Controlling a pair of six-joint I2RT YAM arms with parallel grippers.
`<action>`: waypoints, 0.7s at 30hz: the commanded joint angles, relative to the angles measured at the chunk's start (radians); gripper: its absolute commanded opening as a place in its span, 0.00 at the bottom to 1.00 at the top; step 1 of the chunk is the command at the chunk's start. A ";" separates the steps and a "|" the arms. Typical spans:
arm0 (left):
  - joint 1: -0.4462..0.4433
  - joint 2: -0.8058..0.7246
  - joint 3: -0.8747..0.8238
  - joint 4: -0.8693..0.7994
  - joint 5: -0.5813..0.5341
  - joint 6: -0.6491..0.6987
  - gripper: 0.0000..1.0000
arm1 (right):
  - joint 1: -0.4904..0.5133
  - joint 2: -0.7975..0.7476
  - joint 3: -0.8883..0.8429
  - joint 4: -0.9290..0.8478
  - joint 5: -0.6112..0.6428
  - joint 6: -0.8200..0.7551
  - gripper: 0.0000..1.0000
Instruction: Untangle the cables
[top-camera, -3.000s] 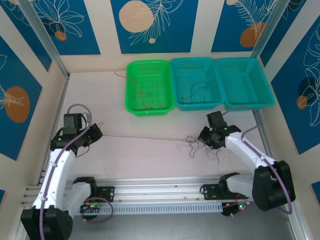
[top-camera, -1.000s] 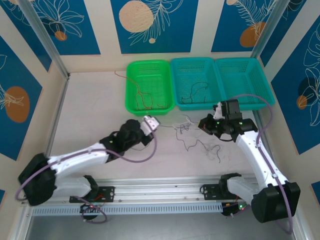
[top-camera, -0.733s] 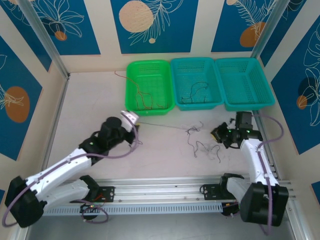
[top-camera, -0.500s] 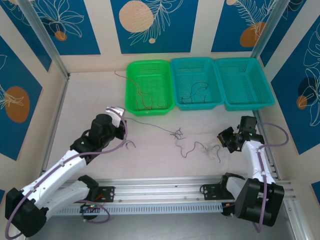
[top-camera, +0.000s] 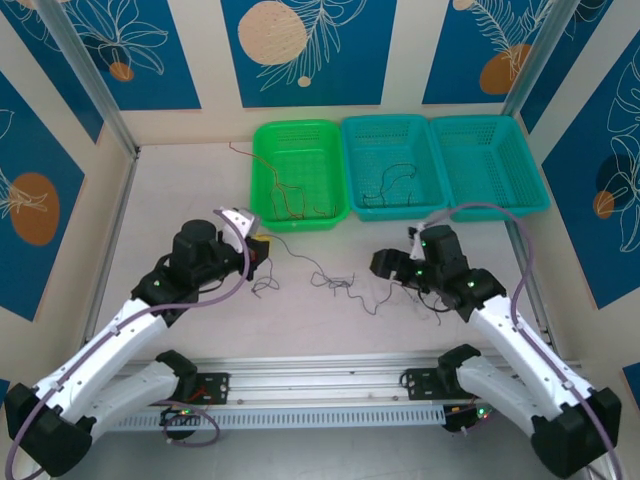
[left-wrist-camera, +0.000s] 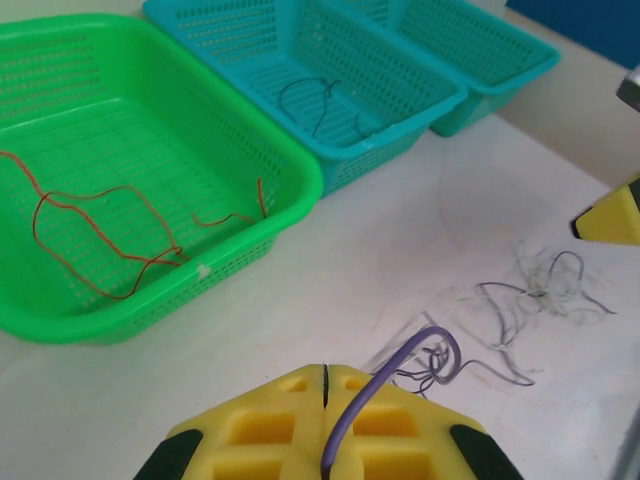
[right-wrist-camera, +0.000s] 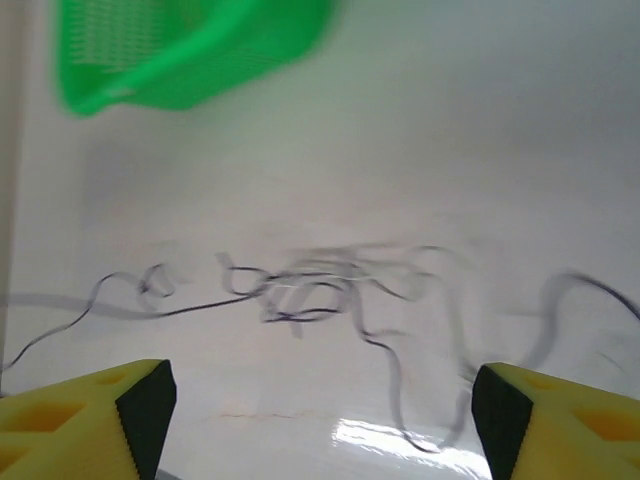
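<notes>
Clamping one thin dark strand (left-wrist-camera: 375, 388) between shut yellow pads (left-wrist-camera: 270, 430), the left gripper (top-camera: 256, 247) sits just in front of the near-left corner of the green plastic mesh basket (top-camera: 300, 226); the thin wiry dark and whitish cables (top-camera: 335, 280) lie loosely tangled on the white tabletop (top-camera: 180, 200), in front of that basket's near-right corner. Right gripper (right-wrist-camera: 320, 388) is released, yellow fingers (right-wrist-camera: 80, 410) spread wide, nothing between them, over the part of the tangle farther from the basket. Red-orange strands (top-camera: 290, 203) lie inside the basket, a black strand (top-camera: 385, 185) in the teal mesh basket (top-camera: 400, 213) touching its right side.
</notes>
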 joint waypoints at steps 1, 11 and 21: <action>0.003 -0.031 0.050 -0.014 0.057 -0.021 0.00 | 0.213 0.104 0.023 0.182 0.180 -0.142 0.80; 0.000 -0.066 0.130 -0.073 0.096 -0.039 0.00 | 0.377 0.554 0.050 0.633 0.406 -0.346 0.78; 0.001 -0.195 0.235 -0.232 -0.070 -0.021 0.00 | 0.320 0.695 0.012 0.474 0.743 0.035 0.30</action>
